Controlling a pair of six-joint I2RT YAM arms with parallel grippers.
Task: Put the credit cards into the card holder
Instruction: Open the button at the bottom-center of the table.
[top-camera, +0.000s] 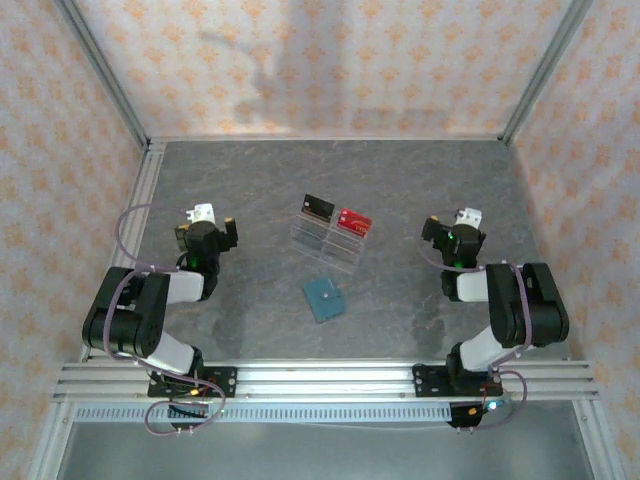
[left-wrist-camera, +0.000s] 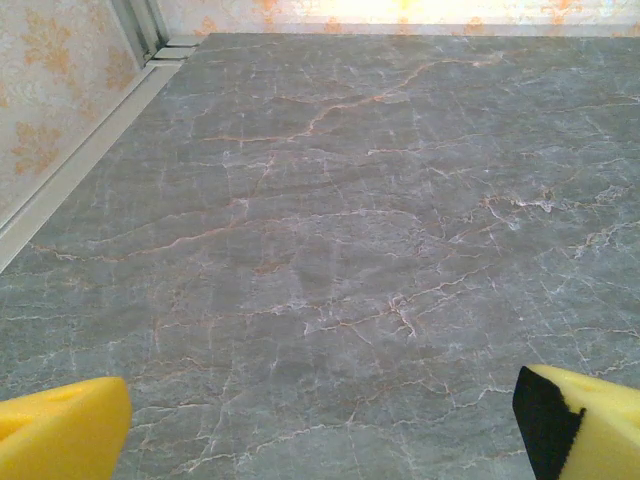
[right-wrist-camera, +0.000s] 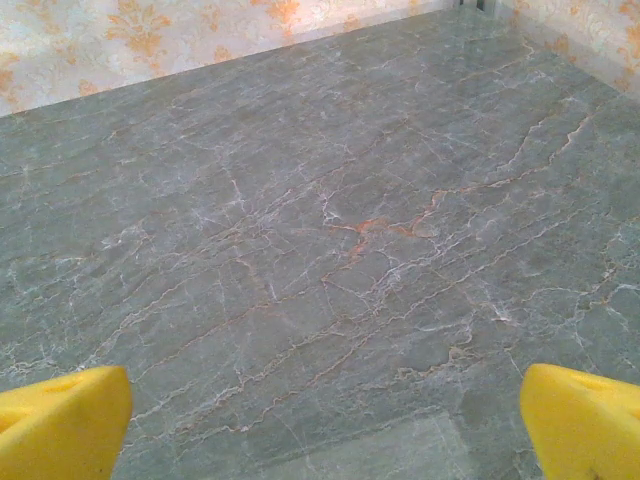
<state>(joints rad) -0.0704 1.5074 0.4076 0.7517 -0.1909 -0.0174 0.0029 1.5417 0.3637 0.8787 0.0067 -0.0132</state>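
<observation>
In the top view a black card (top-camera: 318, 208) and a red card (top-camera: 354, 221) stand side by side in a clear plastic rack (top-camera: 326, 240) at the middle of the table. The teal-blue card holder (top-camera: 323, 298) lies shut and flat just in front of the rack. My left gripper (top-camera: 207, 222) is off to the left of them, my right gripper (top-camera: 461, 226) off to the right, both well apart from the cards. Each wrist view has yellow fingertips (left-wrist-camera: 60, 425) (right-wrist-camera: 585, 415) spread wide over bare table, nothing between them.
The table is grey marble (top-camera: 250, 170) with an aluminium frame rail (top-camera: 320, 380) along the near edge. Patterned walls (top-camera: 320, 60) close in the back and both sides. A metal post (top-camera: 100, 70) runs up the left corner.
</observation>
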